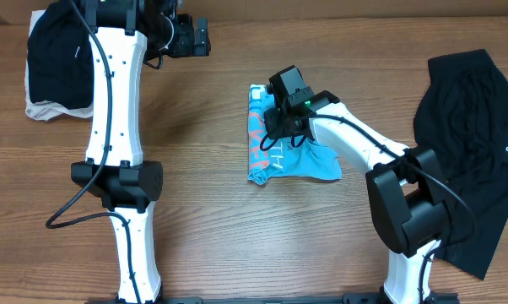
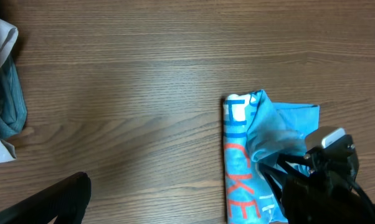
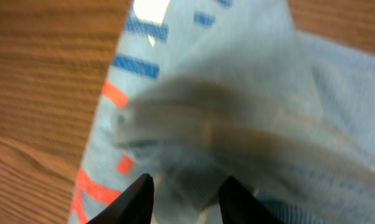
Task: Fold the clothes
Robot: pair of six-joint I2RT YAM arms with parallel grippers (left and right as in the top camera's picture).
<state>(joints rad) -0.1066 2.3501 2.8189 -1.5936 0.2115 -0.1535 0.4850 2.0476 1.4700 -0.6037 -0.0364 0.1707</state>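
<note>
The light blue T-shirt [image 1: 317, 165] lies part-folded in the middle of the table [image 1: 203, 169]. The right gripper [image 3: 186, 198] stands partway apart over a bunched fold; whether it pinches I cannot tell. The left gripper [image 1: 199, 38] hangs wide open and empty, far left. The cloth is probably light and limp, best taken at a hem corner

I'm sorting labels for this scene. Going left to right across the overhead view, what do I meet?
Black garment heap → left arm → light blue T-shirt → right arm → spread black garment.
</note>
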